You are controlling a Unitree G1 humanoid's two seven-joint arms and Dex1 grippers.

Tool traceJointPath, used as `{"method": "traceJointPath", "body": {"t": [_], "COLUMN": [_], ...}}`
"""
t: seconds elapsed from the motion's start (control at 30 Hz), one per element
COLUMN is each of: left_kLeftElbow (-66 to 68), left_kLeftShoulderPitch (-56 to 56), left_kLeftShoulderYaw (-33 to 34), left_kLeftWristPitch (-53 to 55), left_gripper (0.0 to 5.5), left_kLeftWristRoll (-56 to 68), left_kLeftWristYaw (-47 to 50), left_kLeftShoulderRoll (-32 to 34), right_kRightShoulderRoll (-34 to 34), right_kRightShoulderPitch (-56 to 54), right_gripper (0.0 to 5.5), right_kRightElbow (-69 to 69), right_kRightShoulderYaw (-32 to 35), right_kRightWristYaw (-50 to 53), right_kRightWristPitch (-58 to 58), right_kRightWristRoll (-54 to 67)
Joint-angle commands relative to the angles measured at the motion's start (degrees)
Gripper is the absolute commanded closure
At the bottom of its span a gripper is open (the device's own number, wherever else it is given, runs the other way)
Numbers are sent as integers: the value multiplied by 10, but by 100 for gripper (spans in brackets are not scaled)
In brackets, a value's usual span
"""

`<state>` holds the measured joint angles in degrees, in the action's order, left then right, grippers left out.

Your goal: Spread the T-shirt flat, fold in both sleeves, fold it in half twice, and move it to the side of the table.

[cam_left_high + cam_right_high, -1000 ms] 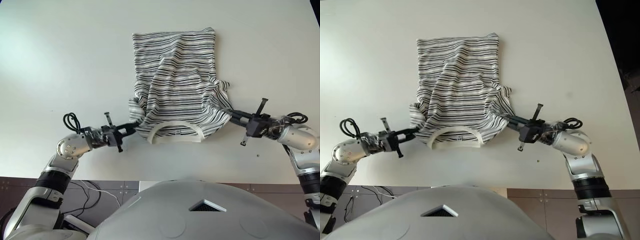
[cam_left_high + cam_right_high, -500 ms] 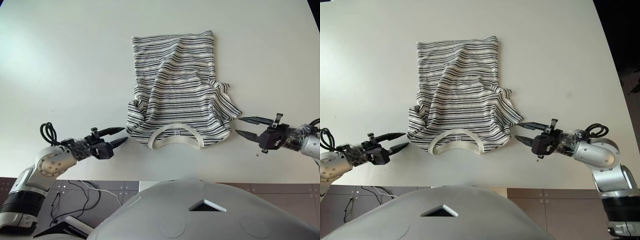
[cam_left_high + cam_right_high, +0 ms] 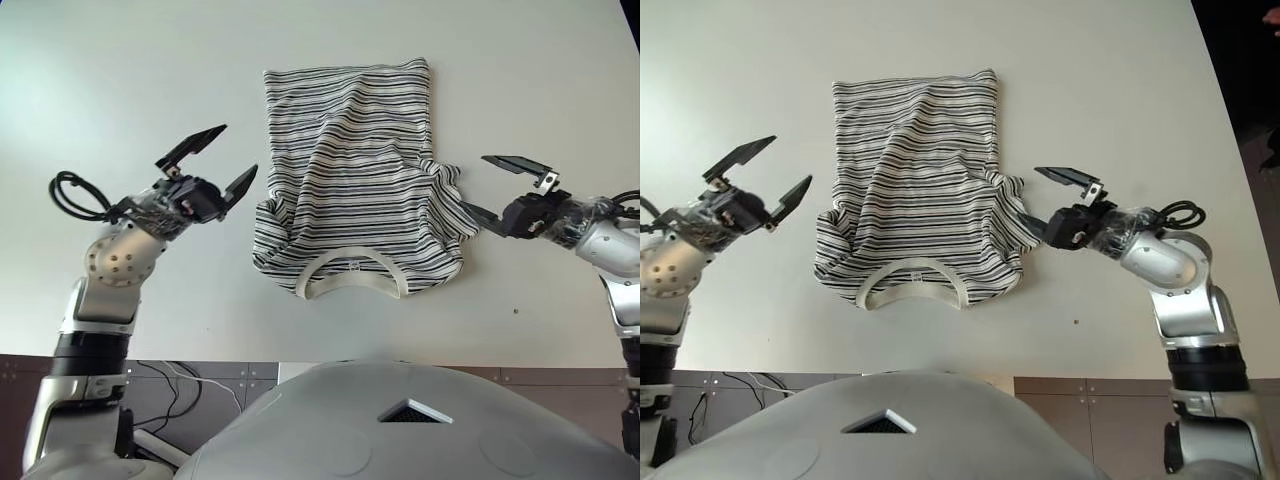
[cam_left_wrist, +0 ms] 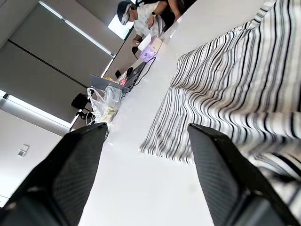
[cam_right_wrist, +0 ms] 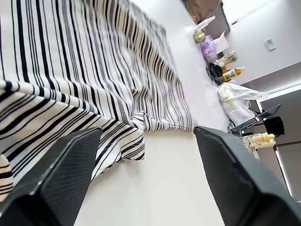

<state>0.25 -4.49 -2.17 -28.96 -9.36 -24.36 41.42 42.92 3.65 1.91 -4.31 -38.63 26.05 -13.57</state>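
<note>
T-shirt [image 3: 350, 170] on table [image 3: 120, 70], between left gripper [image 3: 238, 148] and right gripper [image 3: 476, 182]

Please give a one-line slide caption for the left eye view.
Open left gripper and open right gripper on either side of the rumpled striped T-shirt on the white table.

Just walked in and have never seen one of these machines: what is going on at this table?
A two-armed robot is working on a striped shirt lying rumpled on a white table, collar toward the robot, sleeves bunched. Neither arm holds it: the left jaws are open, apart from its left edge; the right jaws are open close by the right sleeve. Nothing is folded neatly yet.
</note>
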Motion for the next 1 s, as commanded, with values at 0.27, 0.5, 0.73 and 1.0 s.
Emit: {"method": "traceJointPath", "body": {"t": [0.27, 0.5, 0.73, 1.0], "left_kLeftElbow": [51, 60, -33, -48], "left_kLeftShoulderPitch": [-4, -74, -207, -195], "left_kLeftShoulderYaw": [-123, -95, -16, 34], "left_kLeftWristPitch": [1, 54, 127, 148], "left_gripper": [233, 233, 233, 233], "left_kLeftWristRoll": [-178, -253, -224, -184], "left_kLeftWristYaw": [-46, 28, 83, 143], "left_kLeftShoulderRoll": [19, 49, 31, -18], "right_kRightShoulderRoll": [9, 49, 83, 89], "right_kRightShoulderPitch": [-31, 9, 108, 137], "right_gripper": [190, 190, 190, 190], "right_kRightElbow": [-124, -150, -119, -58], "right_kRightShoulderYaw": [-66, -50, -24, -12], "right_kRightWristYaw": [80, 98, 116, 101], "right_kRightWristPitch": [30, 28, 14, -15], "right_kRightWristRoll": [-141, -140, -127, -100]}}
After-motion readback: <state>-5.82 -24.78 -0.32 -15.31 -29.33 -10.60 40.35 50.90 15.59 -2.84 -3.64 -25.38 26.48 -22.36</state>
